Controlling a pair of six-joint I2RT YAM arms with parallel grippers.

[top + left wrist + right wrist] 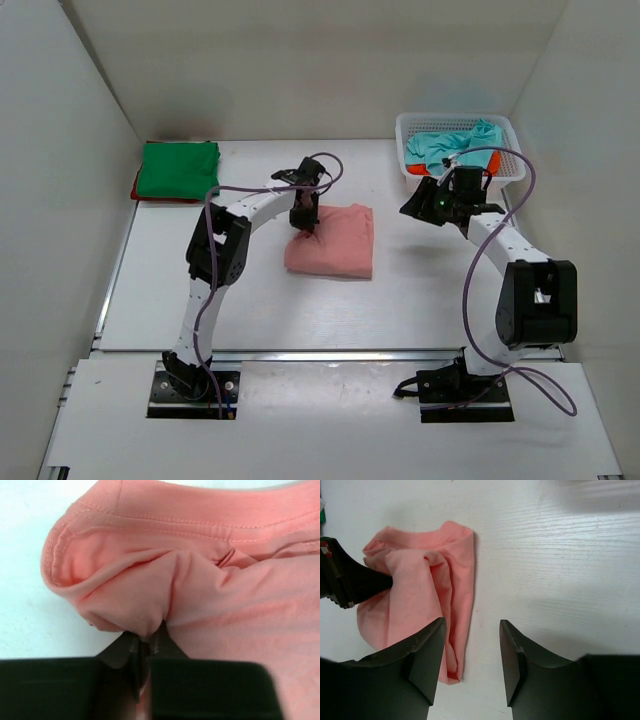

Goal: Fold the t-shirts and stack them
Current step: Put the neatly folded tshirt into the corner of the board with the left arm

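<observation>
Two pincers: my left gripper [149, 636] clamped a fold of the salmon pink t-shirt [338, 245], which lay mid-table [250, 310]; my right gripper [472, 626] hung parted, holding nothing, just beside it.

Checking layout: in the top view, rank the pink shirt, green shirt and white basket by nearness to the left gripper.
1. Pink shirt, centre, pinched in the left gripper.
2. Green shirt, far left.
3. White basket, far right.
</observation>
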